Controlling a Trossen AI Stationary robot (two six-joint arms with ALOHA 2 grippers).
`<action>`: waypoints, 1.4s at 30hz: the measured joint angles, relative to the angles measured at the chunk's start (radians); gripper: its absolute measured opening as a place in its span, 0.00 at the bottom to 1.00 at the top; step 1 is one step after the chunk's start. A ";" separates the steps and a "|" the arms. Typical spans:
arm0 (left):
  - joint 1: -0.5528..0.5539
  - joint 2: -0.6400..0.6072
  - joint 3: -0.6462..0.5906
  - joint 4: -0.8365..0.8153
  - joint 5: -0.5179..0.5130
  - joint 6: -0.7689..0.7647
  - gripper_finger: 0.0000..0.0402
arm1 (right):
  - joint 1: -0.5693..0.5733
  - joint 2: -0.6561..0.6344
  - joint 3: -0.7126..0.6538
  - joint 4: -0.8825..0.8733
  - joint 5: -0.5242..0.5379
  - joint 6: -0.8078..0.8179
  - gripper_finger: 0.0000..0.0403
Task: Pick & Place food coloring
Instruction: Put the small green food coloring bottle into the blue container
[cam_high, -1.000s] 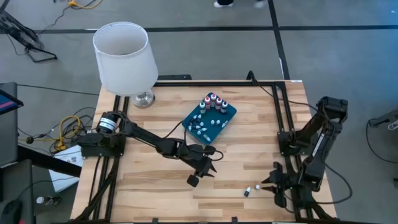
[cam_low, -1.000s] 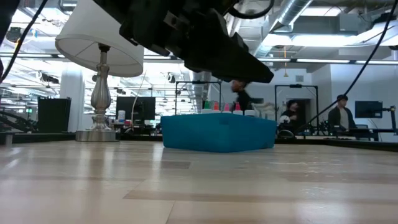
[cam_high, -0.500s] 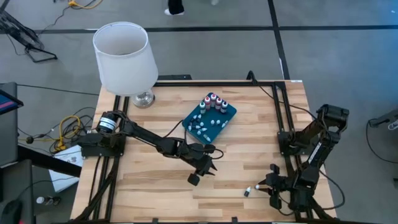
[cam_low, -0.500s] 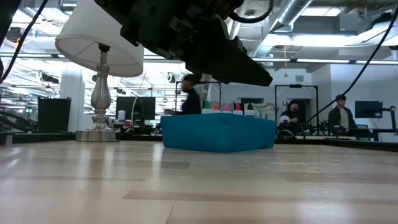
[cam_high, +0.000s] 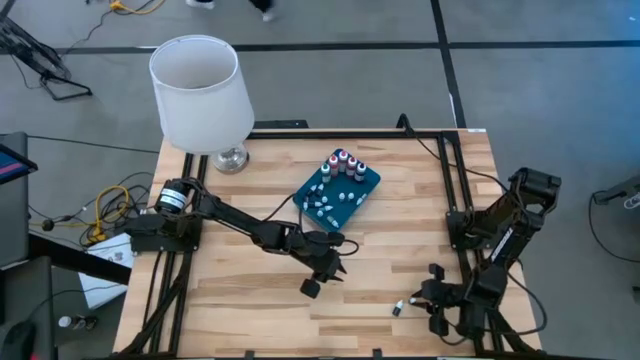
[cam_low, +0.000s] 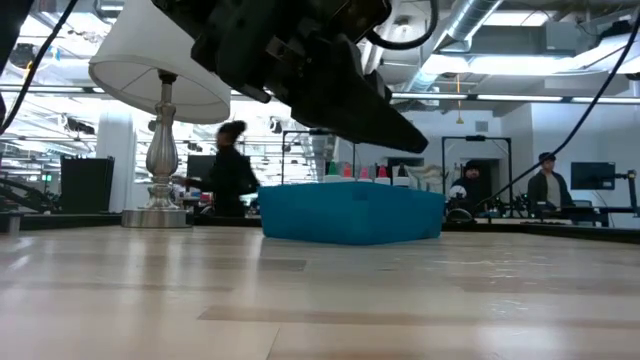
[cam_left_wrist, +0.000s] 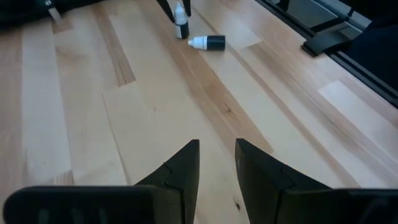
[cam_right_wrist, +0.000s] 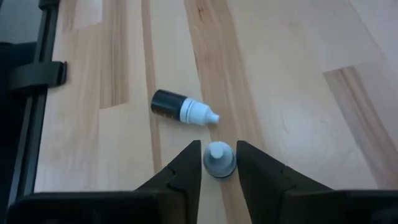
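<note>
A white-shaded lamp (cam_high: 195, 90) stands at the far left corner of the wooden worktop (cam_high: 250, 310). From the left edge, the left arm reaches across to the middle, where the left hand (cam_high: 322, 272) hangs just near of the teal tray (cam_high: 336, 195). In the left wrist view its two dark fingers (cam_left_wrist: 180, 171) stand a little apart with only bare wood between them, gripping nothing.

The teal tray sits at a slant in the middle of the worktop, toward the far side. Most of the food coloring is in it: a cluster of upright bottles (cam_high: 343, 163) with red and dark tops at its far end, and small whitish ones (cam_high: 322, 203) scattered over its floor. In the low view the tray shows as a blue block with red and white caps along its top edge.

Two more bottles are out on the worktop near the right front corner. A dark bottle (cam_right_wrist: 182, 107) with a white cap lies on its side. Just beside it, a second bottle (cam_right_wrist: 219, 157) stands upright, seen cap-on.

The right hand (cam_right_wrist: 218, 163) is low over that spot, its fingers on either side of the upright bottle and very near it; whether they already press on it cannot be told.

People show in the room beyond the worktop.
</note>
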 joint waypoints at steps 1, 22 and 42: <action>0.000 0.000 0.000 -0.006 0.000 -0.002 0.24 | -0.003 0.000 0.000 0.000 -0.010 -0.007 0.21; -0.002 -0.067 -0.001 -0.203 -0.085 -0.018 0.24 | -0.135 -0.085 0.000 -0.023 -0.019 -0.225 0.13; -0.013 -0.447 -0.548 0.184 -0.341 -0.124 0.24 | -0.504 -0.351 0.000 -0.028 -0.009 -0.824 0.13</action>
